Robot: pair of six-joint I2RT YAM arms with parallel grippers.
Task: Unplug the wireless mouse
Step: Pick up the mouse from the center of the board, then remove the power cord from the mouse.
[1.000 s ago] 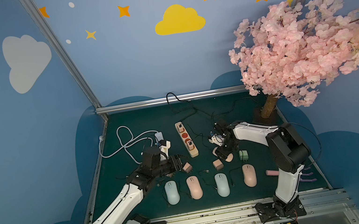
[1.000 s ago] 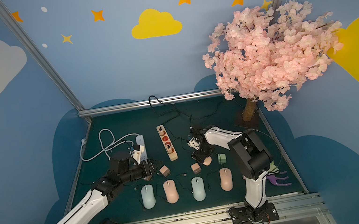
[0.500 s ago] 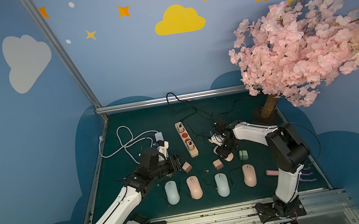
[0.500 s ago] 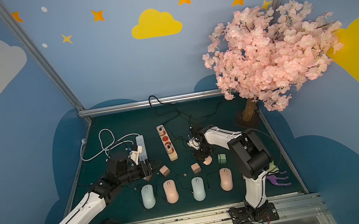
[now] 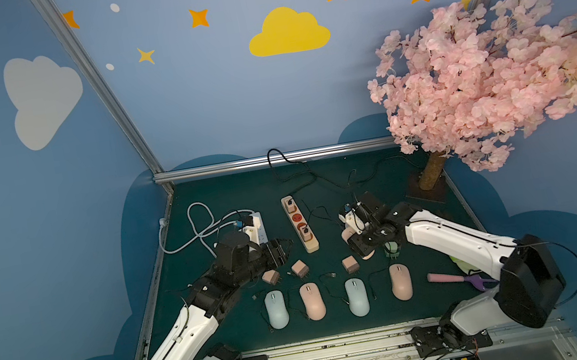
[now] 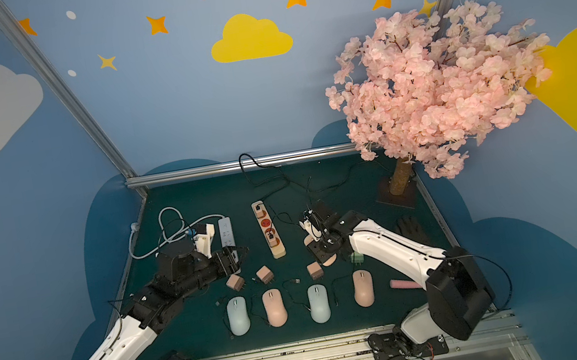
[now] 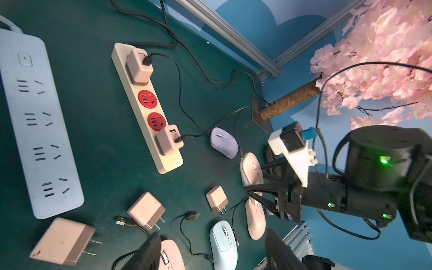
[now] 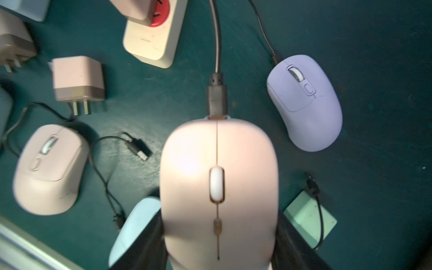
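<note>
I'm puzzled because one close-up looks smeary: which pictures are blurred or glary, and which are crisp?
Right wrist view: the pink mouse filling the frame has a washed-out bright patch; the second pink mouse and green mat around it are smeared. Left wrist view: crisp on the beige power strip. Both top views: sharp.

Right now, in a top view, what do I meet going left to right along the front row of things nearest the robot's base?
Left blue mouse → left pink mouse → right blue mouse → right pink mouse → pink-handled tool.
</note>
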